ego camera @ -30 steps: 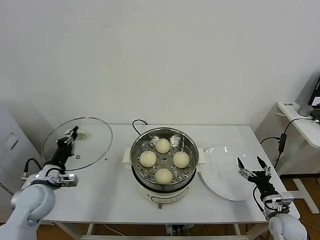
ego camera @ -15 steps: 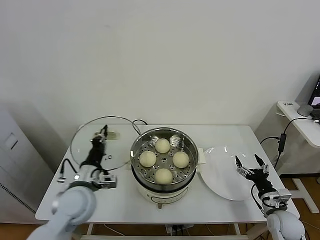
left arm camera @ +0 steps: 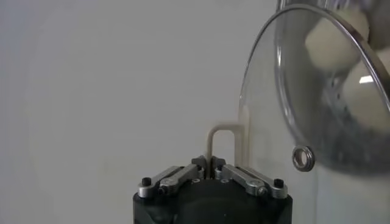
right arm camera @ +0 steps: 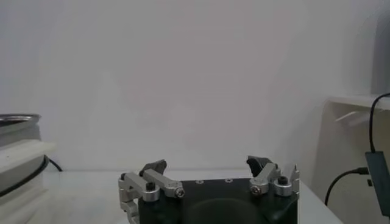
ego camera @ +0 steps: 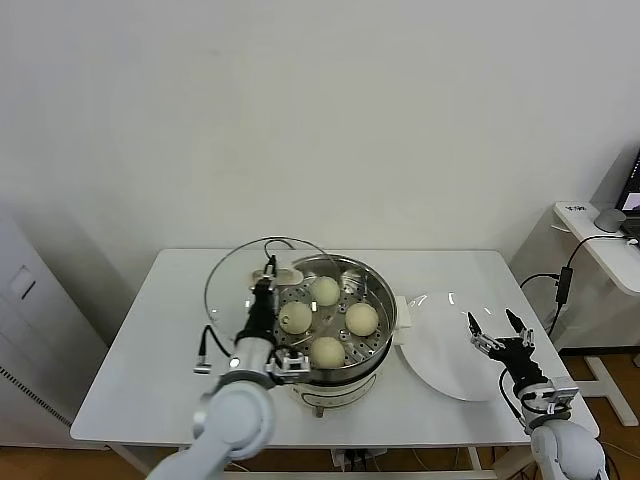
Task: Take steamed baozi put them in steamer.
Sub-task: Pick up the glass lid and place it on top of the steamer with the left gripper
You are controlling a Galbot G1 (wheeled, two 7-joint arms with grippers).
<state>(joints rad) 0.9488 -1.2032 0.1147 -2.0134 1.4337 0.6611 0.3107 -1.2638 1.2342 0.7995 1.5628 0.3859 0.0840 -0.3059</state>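
Carried rightward from the left edge of the white counter [ego camera: 180, 330], the round glass lid with a white handle [ego camera: 240, 290] now hangs tilted over the left rim of the round shiny stainless-steel steamer [ego camera: 385, 330], partly covering it. The left claw [ego camera: 268, 272] is pressed together on the lid's white handle [left arm camera: 224, 141], pinching it at the top. All four pale cream-white steamed baozi [ego camera: 325, 291] already sit on the perforated tray inside the steamer, apart from one another. They look soft and light, likely to dent under a hard squeeze, so a gentle hold around the sides would suit them. Glass like this is stiff, slippery and breakable, so the handle seems the only sound place to grip. The right claw [ego camera: 495, 332] waits spread open at the near right, beside the flat white plate [ego camera: 440, 370].
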